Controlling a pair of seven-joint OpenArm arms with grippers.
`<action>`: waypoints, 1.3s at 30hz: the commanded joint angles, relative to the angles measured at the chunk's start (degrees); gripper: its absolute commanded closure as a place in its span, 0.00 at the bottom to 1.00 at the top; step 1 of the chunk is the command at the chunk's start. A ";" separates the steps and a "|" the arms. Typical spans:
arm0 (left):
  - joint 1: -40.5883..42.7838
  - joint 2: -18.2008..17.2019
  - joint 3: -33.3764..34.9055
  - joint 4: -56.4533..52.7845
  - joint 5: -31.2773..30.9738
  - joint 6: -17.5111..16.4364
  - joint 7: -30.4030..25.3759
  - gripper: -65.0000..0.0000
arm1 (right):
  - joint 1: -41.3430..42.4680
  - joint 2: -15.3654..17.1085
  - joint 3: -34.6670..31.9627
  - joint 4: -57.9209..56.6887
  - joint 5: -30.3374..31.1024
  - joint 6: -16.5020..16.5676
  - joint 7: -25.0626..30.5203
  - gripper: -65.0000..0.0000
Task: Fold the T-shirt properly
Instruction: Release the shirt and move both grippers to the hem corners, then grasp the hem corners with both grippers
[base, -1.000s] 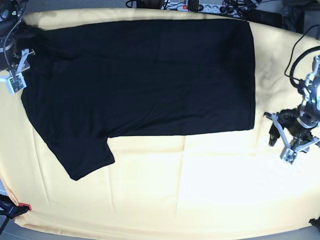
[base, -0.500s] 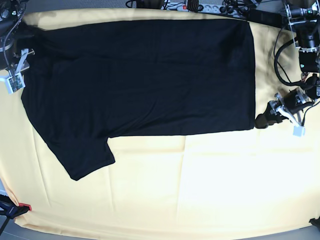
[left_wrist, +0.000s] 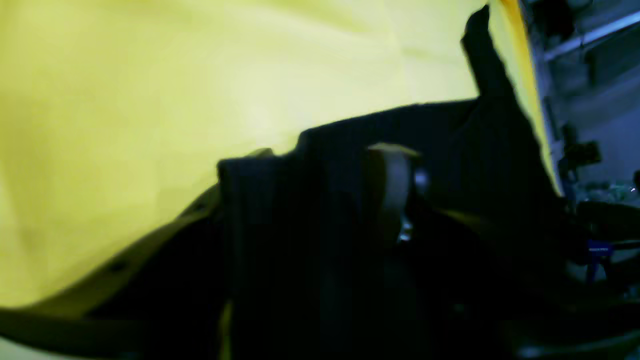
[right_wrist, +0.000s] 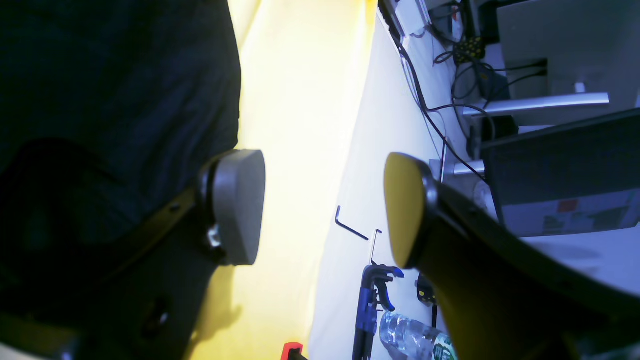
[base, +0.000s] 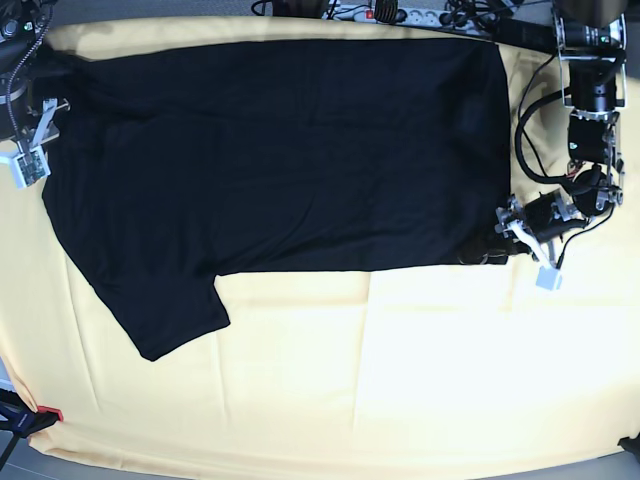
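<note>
The black T-shirt (base: 290, 150) lies flat on the pale yellow tablecloth (base: 400, 370), one sleeve pointing toward the front left. My left gripper (base: 497, 248) sits at the shirt's front right hem corner. The left wrist view is dark and blurred: black cloth (left_wrist: 450, 150) surrounds one grey pad (left_wrist: 395, 185), and how far the jaws stand apart is unclear. My right gripper (base: 33, 140) hovers at the shirt's left edge. In the right wrist view it (right_wrist: 322, 207) is open, nothing between its pads, black cloth (right_wrist: 115, 75) beside one finger.
A power strip and cables (base: 390, 12) run along the back edge. Beyond the left table edge lie hex keys (right_wrist: 350, 230), a blue clamp (right_wrist: 372, 300) and a water bottle (right_wrist: 410, 340). A red tag (base: 50, 413) marks the front left corner.
My left arm swung from the bare cloth at the right in to the shirt's front right corner, and its jaws barely moved. The right arm and the shirt stayed put.
</note>
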 joint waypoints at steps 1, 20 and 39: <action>-1.57 -0.55 0.15 0.31 0.50 0.59 1.25 0.72 | -0.02 0.81 0.63 0.70 -1.11 -0.70 0.83 0.40; -15.65 0.13 0.22 0.31 10.67 3.13 -2.62 1.00 | 13.55 -0.55 0.61 -4.98 14.67 4.52 9.33 0.40; -13.35 0.13 0.22 0.31 10.23 2.51 1.55 1.00 | 62.29 -12.85 0.50 -72.63 51.08 40.79 0.59 0.40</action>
